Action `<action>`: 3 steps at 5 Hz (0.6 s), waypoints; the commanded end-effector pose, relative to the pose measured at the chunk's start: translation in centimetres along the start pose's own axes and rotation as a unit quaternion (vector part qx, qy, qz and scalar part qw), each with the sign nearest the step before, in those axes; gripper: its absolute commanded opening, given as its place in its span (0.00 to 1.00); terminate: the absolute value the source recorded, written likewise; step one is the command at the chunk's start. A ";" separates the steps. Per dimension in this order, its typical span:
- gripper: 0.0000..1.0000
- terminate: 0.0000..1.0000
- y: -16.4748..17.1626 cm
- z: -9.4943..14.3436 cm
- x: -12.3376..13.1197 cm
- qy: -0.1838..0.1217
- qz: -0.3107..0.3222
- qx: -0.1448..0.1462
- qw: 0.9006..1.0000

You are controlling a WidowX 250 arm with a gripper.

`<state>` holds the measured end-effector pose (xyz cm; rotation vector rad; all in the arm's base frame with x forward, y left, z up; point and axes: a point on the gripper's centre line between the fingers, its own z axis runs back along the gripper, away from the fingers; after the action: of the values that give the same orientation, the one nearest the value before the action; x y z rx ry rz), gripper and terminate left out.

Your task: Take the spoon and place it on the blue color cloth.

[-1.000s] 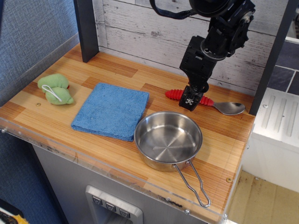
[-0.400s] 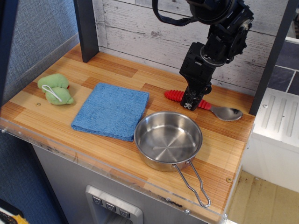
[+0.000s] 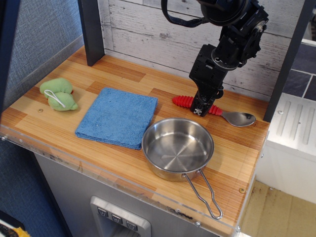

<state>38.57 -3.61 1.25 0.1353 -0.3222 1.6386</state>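
Wooden counter [image 3: 59, 123] against a whitewashed plank wall, black robot arm [image 3: 232, 34] reaching down from the upper right. Blue color cloth [image 3: 118, 116] folded flat near the middle, steel pan [image 3: 177, 148] just right of it at the front, wire handle pointing toward the front edge. Spoon [image 3: 236, 118] at the back right, behind the pan and close to the cloth's right edge, red ribbed handle pointing left, silver bowl to the right. Gripper [image 3: 201, 107] down over the middle of the red handle, fingers straddling it and seemingly closed on it, handle ends showing on both sides. Small green plush item [image 3: 59, 94] near the left edge, apart from everything else.
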 end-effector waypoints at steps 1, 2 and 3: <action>0.00 0.00 -2.8 6.2 2.2 0.004 0.023 -0.079 0.997; 0.00 0.00 -2.2 9.5 3.3 -0.002 0.027 -0.106 0.994; 0.00 0.00 0.1 11.2 4.9 -0.004 0.027 -0.117 0.993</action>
<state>36.58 -2.18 10.96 0.0219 -0.4828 1.6357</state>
